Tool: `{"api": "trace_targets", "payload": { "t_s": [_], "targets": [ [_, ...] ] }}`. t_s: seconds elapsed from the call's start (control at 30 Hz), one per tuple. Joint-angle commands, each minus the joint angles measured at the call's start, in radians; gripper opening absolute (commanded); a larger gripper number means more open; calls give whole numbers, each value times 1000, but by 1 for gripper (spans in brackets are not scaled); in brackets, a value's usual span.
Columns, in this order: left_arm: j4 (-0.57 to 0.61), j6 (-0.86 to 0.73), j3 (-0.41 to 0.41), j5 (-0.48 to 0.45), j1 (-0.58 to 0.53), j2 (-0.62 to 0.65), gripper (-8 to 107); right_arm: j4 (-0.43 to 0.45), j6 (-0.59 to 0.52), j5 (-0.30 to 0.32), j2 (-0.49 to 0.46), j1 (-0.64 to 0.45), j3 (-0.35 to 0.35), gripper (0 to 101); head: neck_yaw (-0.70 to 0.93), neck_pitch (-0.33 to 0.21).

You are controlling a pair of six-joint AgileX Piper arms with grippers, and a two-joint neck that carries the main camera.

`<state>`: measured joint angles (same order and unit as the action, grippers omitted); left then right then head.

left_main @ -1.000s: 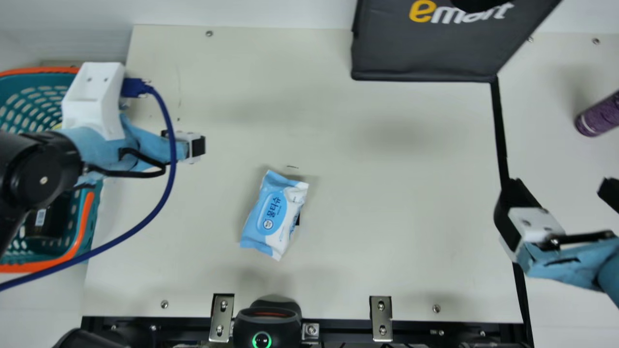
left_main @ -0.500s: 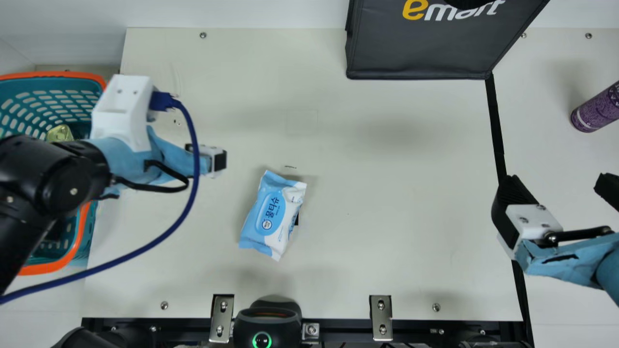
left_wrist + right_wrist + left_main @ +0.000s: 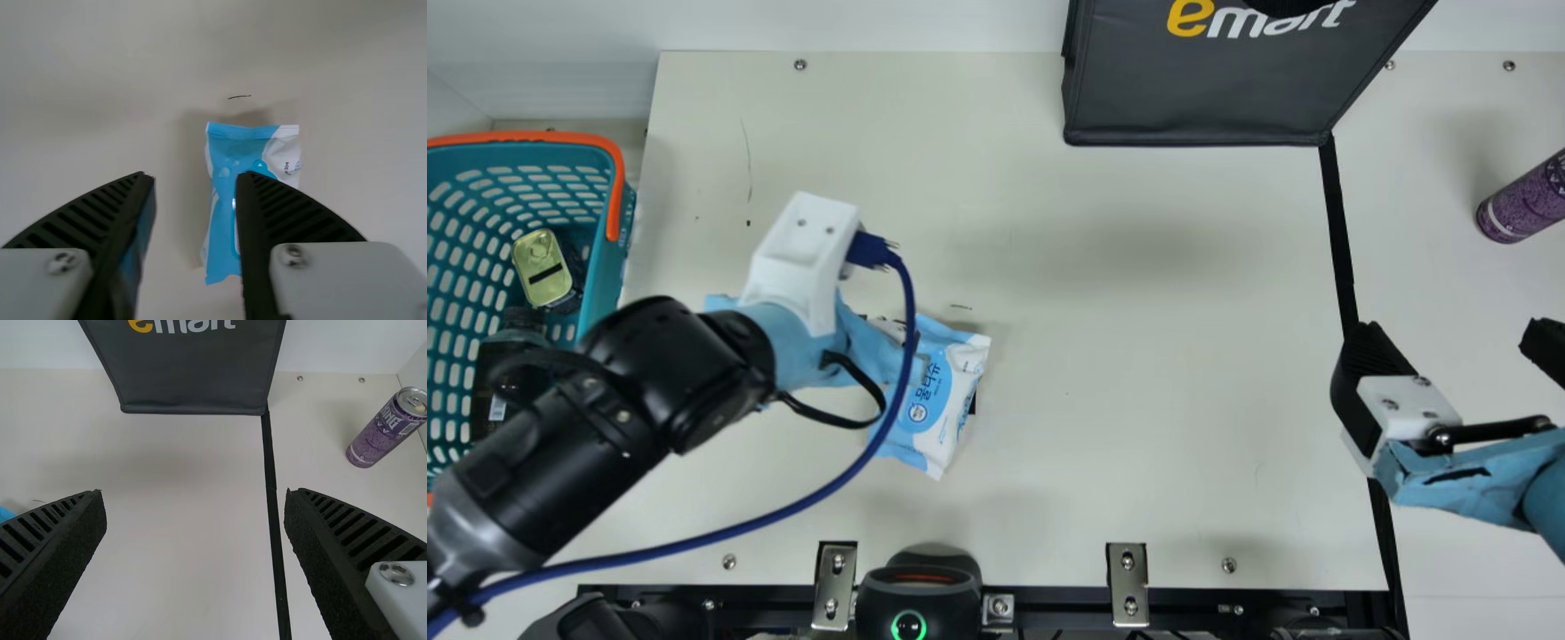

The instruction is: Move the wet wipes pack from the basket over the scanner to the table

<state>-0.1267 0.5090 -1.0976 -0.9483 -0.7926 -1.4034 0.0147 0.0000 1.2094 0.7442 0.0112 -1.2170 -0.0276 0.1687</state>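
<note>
My left gripper (image 3: 863, 351) hangs above the left part of the wet wipes pack (image 3: 953, 378), covering some of it in the main view. The blue-and-white pack lies flat on the cream table (image 3: 1138, 373). In the left wrist view the same gripper (image 3: 195, 177) is open with a moderate gap; one finger overlaps the pack (image 3: 227, 160), and nothing is held. My right gripper (image 3: 1454, 342) stands open at the right, empty, also in the right wrist view (image 3: 193, 495). The scanner (image 3: 918, 591) with a lit green ring is at the table's near edge.
The teal basket (image 3: 609, 276) at the left holds a can (image 3: 543, 267) and a dark bottle (image 3: 503, 378). A black bag (image 3: 1209, 89) stands at the back, a purple can (image 3: 1525, 200) at the far right. A blue cable (image 3: 783, 514) loops from my left arm.
My left arm has swung right and nearer, away from the basket to over the pack. The pack and my right arm have kept still; the neck camera shifted slightly early on.
</note>
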Motion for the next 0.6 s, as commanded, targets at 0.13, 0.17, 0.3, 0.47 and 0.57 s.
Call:
{"api": "trace_targets", "payload": {
  "t_s": [0.13, 0.17, 0.3, 0.47, 0.57],
  "targets": [
    [-50, 88, -9, -2, -101, -46, -8, 0, 0, 0, 0, 0, 0, 95, 0, -30],
    [-58, 102, -10, -3, -112, -55, -8, 0, 0, 0, 0, 0, 0, 95, 0, -30],
    [-84, 157, -11, -7, -151, -94, -8, 0, 0, 0, 0, 0, 0, 95, 0, -30],
    [-99, 216, -8, -8, -180, -154, -8, 0, 0, 0, 0, 0, 0, 95, 0, -30],
    [-92, 235, -2, -2, -185, -196, -8, 0, 0, 0, 0, 0, 0, 95, 0, -30]
  ]
}}
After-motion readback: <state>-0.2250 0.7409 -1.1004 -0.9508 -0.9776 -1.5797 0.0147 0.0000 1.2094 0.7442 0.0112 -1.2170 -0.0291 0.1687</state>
